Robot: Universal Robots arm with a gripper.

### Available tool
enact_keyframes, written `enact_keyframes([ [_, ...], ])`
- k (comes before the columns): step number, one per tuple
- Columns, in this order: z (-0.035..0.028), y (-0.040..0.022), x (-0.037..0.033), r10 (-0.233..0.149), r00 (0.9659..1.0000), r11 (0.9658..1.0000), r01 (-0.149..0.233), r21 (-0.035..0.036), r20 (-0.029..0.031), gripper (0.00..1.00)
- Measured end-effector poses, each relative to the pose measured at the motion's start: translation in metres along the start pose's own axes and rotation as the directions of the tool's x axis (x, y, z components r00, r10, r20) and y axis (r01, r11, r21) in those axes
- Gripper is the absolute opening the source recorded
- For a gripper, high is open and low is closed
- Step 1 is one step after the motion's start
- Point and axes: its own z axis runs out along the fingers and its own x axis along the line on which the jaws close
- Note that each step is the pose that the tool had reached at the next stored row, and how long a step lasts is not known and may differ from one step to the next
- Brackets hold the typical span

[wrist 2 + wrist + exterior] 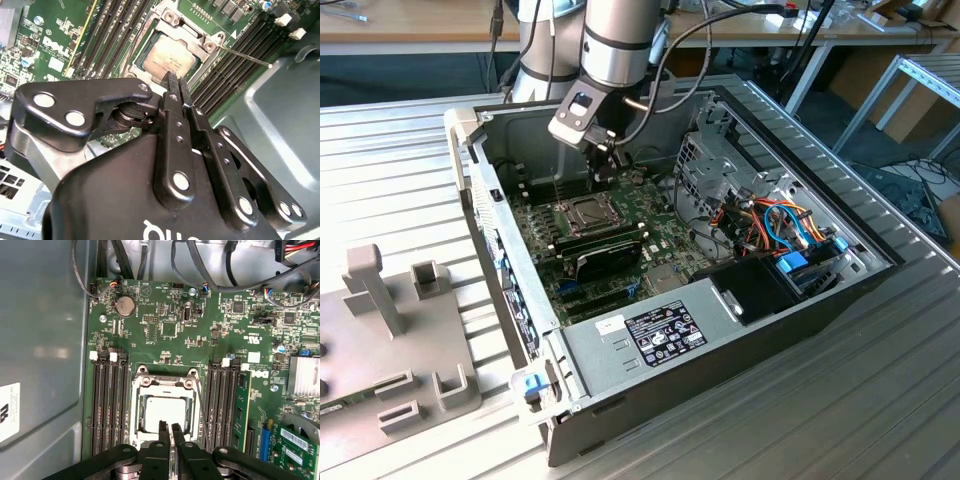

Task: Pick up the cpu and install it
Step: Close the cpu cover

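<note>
Currently, tool: fingers drawn almost together, thin slit between, nothing clamped. Cpu: flat in socket, silver top up, directly beneath tool tips; exterior view suggests gap between tips and chip. Tips hang over one cpu edge, not centre; rest of chip lies ahead of tips. Cpu square, no long axis; tool closing line parallel to that edge. Memory slots flank tool both sides. Judgement: cpu looks seated.
</note>
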Motion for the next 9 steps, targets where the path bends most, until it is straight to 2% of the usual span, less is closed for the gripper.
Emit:
enact_keyframes([
  [2,-0.0073,0.0,-0.0001,0.0,1.0,1.0,0.0,0.0,0.0,0.16],
  [5,-0.0126,0.0,-0.0002,0.0,1.0,1.0,0.0,0.0,-0.0001,0.16],
  [9,-0.0129,0.0,-0.0002,0.0,1.0,1.0,0.0,0.0,-0.0001,0.16],
])
